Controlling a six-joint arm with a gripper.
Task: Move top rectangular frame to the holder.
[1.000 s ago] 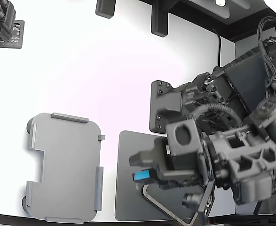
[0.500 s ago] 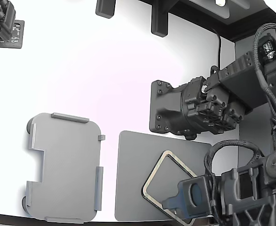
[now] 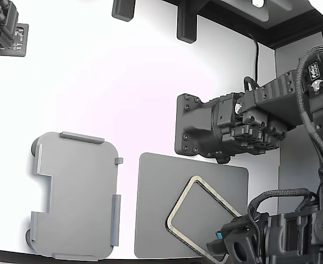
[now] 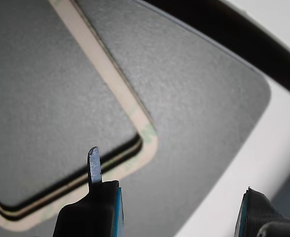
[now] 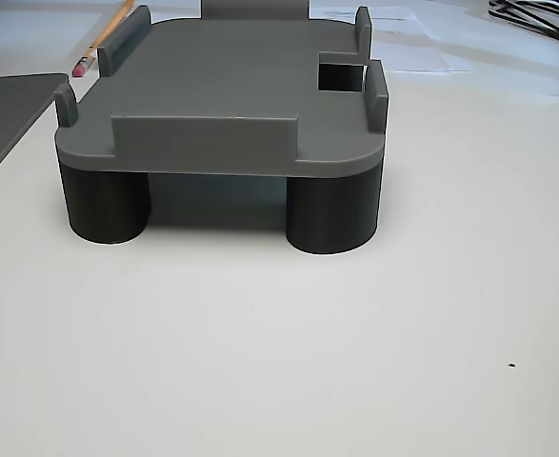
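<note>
The top rectangular frame [image 3: 181, 201] is a thin beige outline lying at an angle on a dark grey mat [image 3: 155, 187]. The light grey holder [image 3: 73, 195] with raised edge tabs stands apart from it, toward the exterior view's left, with nothing on it. My gripper [image 3: 225, 248] hangs low over the frame's corner nearest the exterior view's lower right. In the wrist view the gripper [image 4: 174, 197] is open. One thin fingertip [image 4: 93, 165] hovers over the frame's [image 4: 110, 74] beige strip and the other finger [image 4: 256, 212] is off the mat [image 4: 199, 98]. Nothing sits between them.
A black arm base and mount [image 3: 205, 126] stand just behind the mat. Another dark device [image 3: 1, 27] sits at the exterior view's top left. The other view shows the holder [image 5: 222, 95] raised on dark round legs, with a pencil [image 5: 98, 48] behind it.
My arm has swung from above the mat toward the exterior view's lower right, uncovering the frame. The frame and the holder have stayed where they were.
</note>
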